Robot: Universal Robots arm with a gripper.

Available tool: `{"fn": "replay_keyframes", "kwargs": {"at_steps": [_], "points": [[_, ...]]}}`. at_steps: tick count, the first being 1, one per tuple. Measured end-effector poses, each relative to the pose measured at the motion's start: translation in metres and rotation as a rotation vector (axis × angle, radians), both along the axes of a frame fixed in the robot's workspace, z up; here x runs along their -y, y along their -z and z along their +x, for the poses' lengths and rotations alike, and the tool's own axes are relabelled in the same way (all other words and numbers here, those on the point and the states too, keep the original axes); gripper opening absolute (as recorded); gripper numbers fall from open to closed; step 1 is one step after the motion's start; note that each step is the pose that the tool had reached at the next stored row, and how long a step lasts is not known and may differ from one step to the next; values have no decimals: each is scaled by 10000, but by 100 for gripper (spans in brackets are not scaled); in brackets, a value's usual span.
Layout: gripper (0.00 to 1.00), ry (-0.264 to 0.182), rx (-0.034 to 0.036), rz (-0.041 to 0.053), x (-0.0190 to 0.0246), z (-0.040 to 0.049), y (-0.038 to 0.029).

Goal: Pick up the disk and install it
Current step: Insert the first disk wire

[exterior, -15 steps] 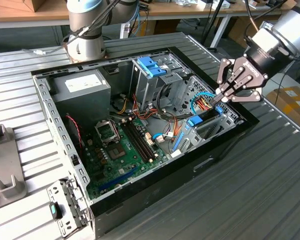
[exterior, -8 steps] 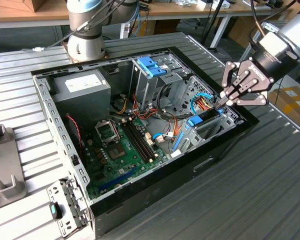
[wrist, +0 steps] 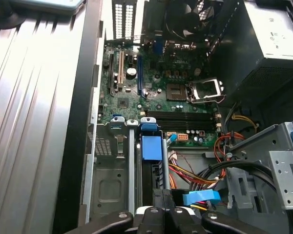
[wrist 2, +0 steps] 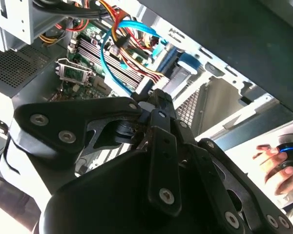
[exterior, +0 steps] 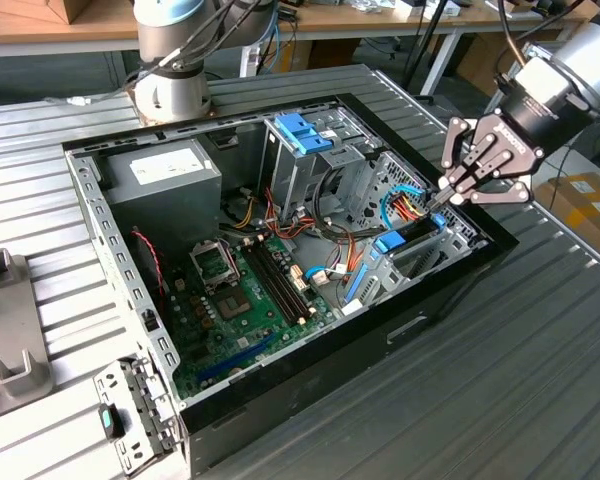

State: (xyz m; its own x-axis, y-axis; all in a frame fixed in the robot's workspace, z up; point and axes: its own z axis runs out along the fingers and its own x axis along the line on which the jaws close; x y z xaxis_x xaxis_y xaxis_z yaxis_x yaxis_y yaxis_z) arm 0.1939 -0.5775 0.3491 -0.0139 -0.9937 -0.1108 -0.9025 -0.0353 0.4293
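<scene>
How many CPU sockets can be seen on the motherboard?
1. The CPU socket sits on the motherboard, beside the power-supply box and next to the memory slots. Cables and the drive cage hide part of the board, so another cannot be ruled out.

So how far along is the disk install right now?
Pickup looks done: the disk stands on edge in a bay slot inside the computer case. In hand: nothing, it seems; the gripper has its fingers shut beside the disk's outer edge. Left: I cannot tell whether the disk is fully seated.
</scene>
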Motion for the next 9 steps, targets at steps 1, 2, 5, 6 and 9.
{"fn": "replay_keyframes", "kwargs": {"at_steps": [1, 2, 5, 6, 9], "points": [[11, 0, -1, 3, -2, 0, 2], [11, 0, -1, 2, -2, 0, 1], [11, 0, 36, -3, -2, 0, 0], [11, -2, 194, -2, -3, 0, 1], [11, 0, 531, -2, -2, -3, 4]]}}
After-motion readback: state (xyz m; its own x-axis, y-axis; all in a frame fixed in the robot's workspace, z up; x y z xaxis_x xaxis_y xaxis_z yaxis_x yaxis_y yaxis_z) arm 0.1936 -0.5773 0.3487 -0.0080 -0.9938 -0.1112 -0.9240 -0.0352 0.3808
